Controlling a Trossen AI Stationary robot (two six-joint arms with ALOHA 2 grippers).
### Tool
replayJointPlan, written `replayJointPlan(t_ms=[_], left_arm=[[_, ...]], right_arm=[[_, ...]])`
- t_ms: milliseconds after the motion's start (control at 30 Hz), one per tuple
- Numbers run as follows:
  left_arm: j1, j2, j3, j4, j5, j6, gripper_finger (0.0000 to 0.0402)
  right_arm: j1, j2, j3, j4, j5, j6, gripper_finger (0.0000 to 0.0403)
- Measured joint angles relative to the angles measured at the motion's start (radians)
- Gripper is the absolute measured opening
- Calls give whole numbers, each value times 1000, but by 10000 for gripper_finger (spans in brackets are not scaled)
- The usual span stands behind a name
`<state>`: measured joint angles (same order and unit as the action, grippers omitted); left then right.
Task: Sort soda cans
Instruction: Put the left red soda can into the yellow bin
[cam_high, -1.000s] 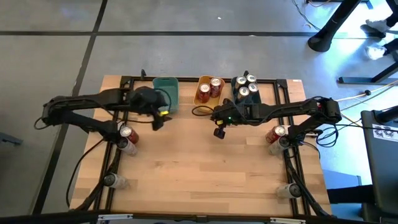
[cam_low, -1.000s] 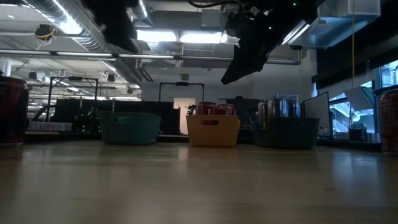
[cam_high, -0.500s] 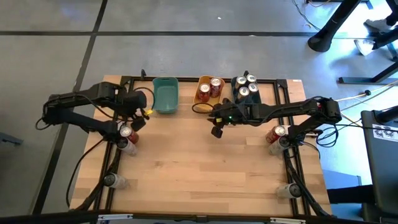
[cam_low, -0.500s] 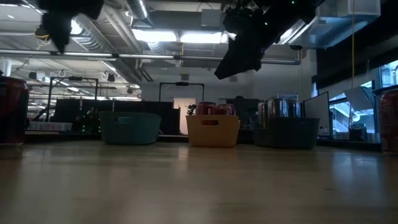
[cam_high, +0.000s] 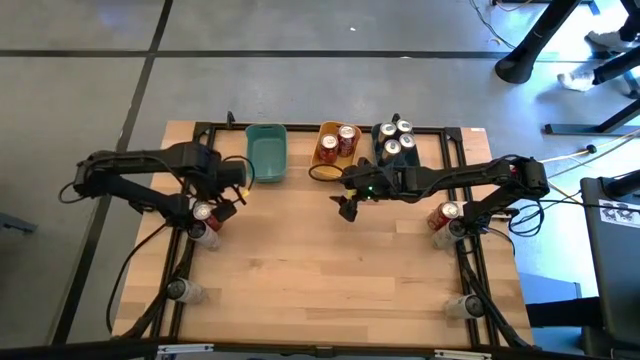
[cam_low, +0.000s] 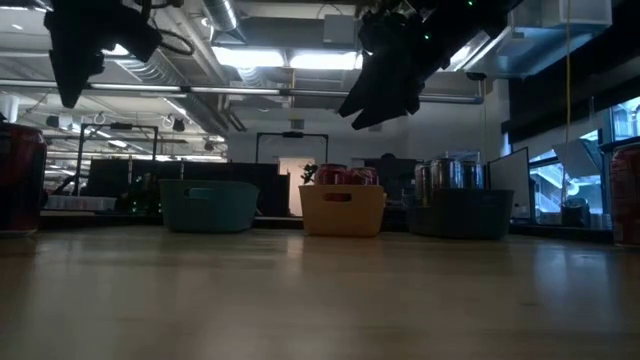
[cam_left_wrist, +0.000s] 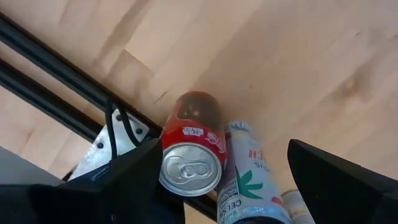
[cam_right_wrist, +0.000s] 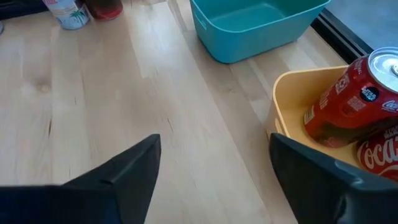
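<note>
Here the desk (cam_high: 330, 270) is a pale wooden board with a black metal frame (cam_high: 470, 270) along its sides, standing on a grey floor (cam_high: 90, 70); seen from desk height, the room behind is dim, with lit ceiling panels (cam_low: 290, 60) and ducts (cam_low: 120, 40) overhead. Taking the yellow bin (cam_high: 337, 146) as the landmark at the far edge: it holds two red soda cans (cam_high: 340, 140), the teal bin (cam_high: 266, 152) sits just beside it on the left arm's side, and the grey bin (cam_high: 393, 146) sits just beside it on the other side with several silver-topped cans (cam_high: 398, 137) inside. More cans stand well away from the yellow bin at the desk's side edges: a red can (cam_left_wrist: 194, 151) touching a white-labelled can (cam_left_wrist: 249, 180) against the frame rail on the left, another red can (cam_high: 443, 215) by the right rail, and single cans near the two front corners (cam_high: 178, 290) (cam_high: 456, 305). The left gripper (cam_high: 228, 196) hangs above the red and white pair, its fingers (cam_left_wrist: 336, 180) spread wide to either side of them and holding nothing. The right gripper (cam_high: 347, 207) hovers over bare wood just in front of the yellow bin, its fingers (cam_right_wrist: 124, 174) spread apart and empty.
</note>
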<state>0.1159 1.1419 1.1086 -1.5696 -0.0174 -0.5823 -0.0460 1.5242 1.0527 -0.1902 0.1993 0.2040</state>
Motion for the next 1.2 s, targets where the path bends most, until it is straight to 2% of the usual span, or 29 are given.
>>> replayJointPlan(t_ms=[367,800,1000,1100,1200], left_arm=[[-11,0,-154,-1,50,-18,333],[-10,0,-255,18,32,-7,333],[-10,0,-278,85,32,30,333],[-10,0,-287,97,33,67,324],[-10,0,-287,96,33,86,297]], right_arm=[[0,0,0,0,2,-25,305],[0,0,0,2,2,-25,305],[0,0,0,3,2,-25,305],[0,0,0,3,2,-26,305],[0,0,0,2,2,-26,305]])
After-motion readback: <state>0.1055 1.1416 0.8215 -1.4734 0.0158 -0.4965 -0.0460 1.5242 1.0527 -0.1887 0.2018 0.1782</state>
